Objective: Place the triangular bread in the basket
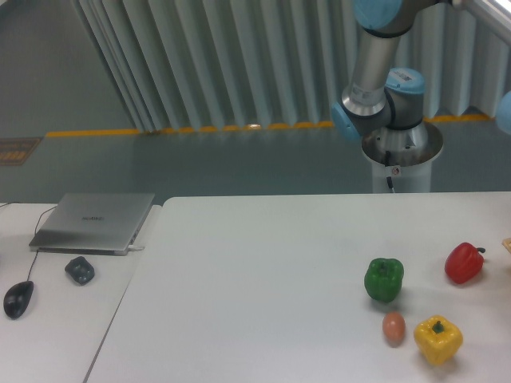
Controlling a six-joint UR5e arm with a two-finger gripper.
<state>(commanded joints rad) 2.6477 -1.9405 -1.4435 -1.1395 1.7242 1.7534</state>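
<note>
The triangular bread is out of view. A pale tan sliver at the right edge of the frame is the rim of the basket (pixel 507 242). Only the arm's base, elbow, forearm and part of a wrist joint show, behind the table at the upper right. The gripper is outside the frame.
A green bell pepper (pixel 384 279), a red bell pepper (pixel 464 263), a yellow bell pepper (pixel 437 340) and a small brown egg-shaped thing (pixel 393 327) stand on the white table's right side. A laptop (pixel 94 222), a mouse (pixel 17 298) and a dark small object (pixel 80 270) lie on the left table.
</note>
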